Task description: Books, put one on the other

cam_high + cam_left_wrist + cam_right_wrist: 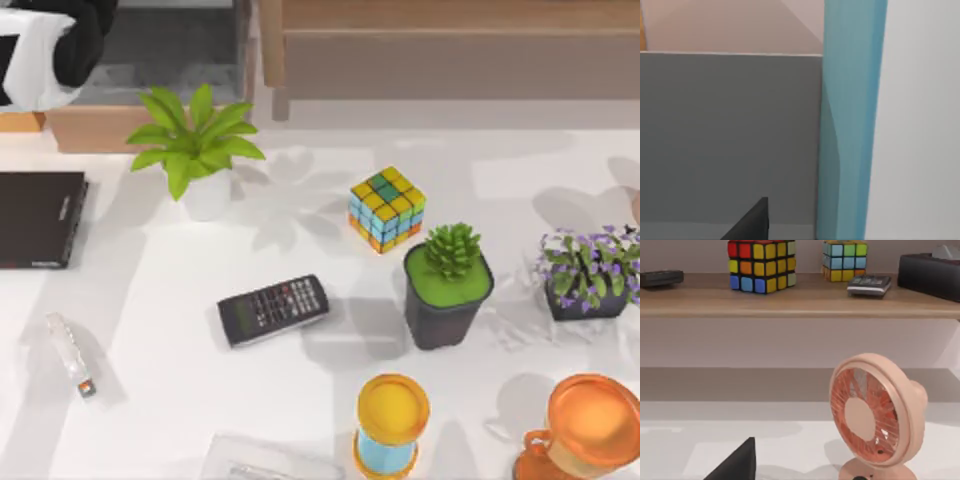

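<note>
A thin black book (40, 218) with small light lettering lies flat at the table's far left edge, partly cut off by the top view. In the left wrist view a teal-blue upright strip (850, 120) stands beside a grey panel (730, 135); I cannot tell whether it is a book. A black wedge of my left gripper (752, 222) shows low in that view. A similar black wedge of my right gripper (737, 462) shows in the right wrist view, over the white table and facing a pink fan (875, 415).
On the table stand a leafy plant (195, 140), a colour cube (387, 208), a dark calculator (273, 309), a succulent pot (448, 285), a purple-flower pot (588, 272), an hourglass (391, 425) and an orange cup (590, 425). A whitish pen-like thing lies left.
</note>
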`<state>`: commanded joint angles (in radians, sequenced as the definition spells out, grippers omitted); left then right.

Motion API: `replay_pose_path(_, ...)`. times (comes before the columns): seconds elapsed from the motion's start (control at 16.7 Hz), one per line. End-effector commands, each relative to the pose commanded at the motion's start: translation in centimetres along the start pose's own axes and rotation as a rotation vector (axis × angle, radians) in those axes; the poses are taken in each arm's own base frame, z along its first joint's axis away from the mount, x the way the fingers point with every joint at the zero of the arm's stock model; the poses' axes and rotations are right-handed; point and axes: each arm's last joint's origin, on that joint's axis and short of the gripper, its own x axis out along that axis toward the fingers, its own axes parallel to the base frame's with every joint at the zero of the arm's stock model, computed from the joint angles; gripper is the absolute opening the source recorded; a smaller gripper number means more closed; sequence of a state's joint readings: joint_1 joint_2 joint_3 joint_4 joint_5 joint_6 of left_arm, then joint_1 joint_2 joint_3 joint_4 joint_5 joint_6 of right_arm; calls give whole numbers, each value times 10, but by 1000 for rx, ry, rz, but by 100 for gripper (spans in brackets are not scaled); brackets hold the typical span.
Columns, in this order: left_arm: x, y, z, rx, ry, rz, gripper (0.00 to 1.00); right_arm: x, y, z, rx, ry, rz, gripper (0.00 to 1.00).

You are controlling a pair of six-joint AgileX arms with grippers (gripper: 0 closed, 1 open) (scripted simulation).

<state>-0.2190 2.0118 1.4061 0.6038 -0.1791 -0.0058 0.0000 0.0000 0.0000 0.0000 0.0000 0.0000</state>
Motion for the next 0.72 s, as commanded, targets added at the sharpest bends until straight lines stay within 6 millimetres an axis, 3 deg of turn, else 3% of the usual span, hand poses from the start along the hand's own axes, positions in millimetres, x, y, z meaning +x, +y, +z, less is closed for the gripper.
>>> replay_pose_path(0.6,0,0,0,0,0,0,2,0,0,0,0,0,0,100)
replay_pose_path(0.72,0,0,0,0,0,0,0,0,0,0,0,0,0,100)
